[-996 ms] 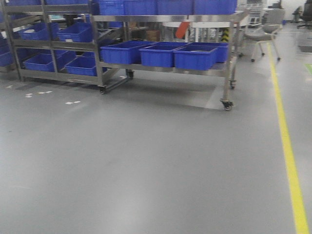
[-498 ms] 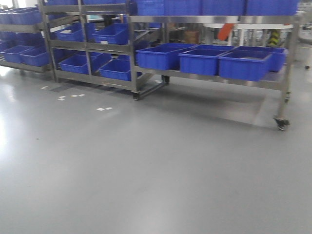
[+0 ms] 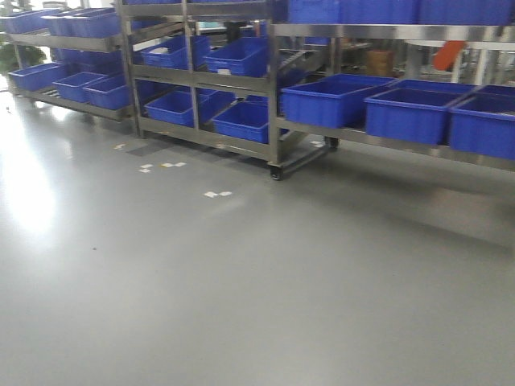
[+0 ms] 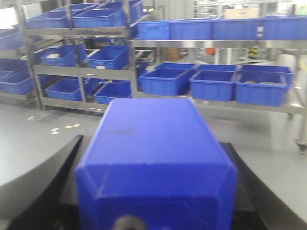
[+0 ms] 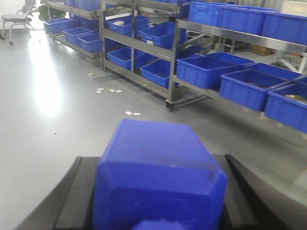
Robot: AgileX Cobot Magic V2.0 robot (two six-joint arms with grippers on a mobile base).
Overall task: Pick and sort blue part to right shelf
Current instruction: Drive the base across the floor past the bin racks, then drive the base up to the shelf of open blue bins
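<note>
Blue part [image 4: 156, 163], a boxy moulded block, fills the middle of the left wrist view, carried clear of the floor with the left end effector [image 4: 153, 141] closed on it, one dark finger against each flank. A second blue part [image 5: 158, 177] of the same shape sits the same way in the right end effector [image 5: 153, 157], which is likewise clamped on its sides. Towards 2 o'clock in the front view runs the right shelf [image 3: 402, 143], a steel rack level carrying large blue bins [image 3: 330, 100] side by side; their insides are too blurred to say what they hold. More blue bins line the top deck [image 3: 354, 10] above it. At 11 o'clock stands a narrower steel rack [image 3: 193, 76] with smaller blue bins [image 3: 237, 56] on sloping levels; one upper bin [image 4: 57, 55] shows a pale item inside. Behind the right shelf, at 1 o'clock, an orange object [image 3: 449, 55] and a cardboard box [image 3: 378, 60] are visible. The grey floor [image 3: 241, 281] is smooth and glossy, with strong glare at 9 o'clock and small white tape marks [image 3: 217, 194] just in front of the narrower rack, near its caster [image 3: 276, 173]. A chair [image 5: 19, 19] stands at 10 o'clock in the right wrist view.
</note>
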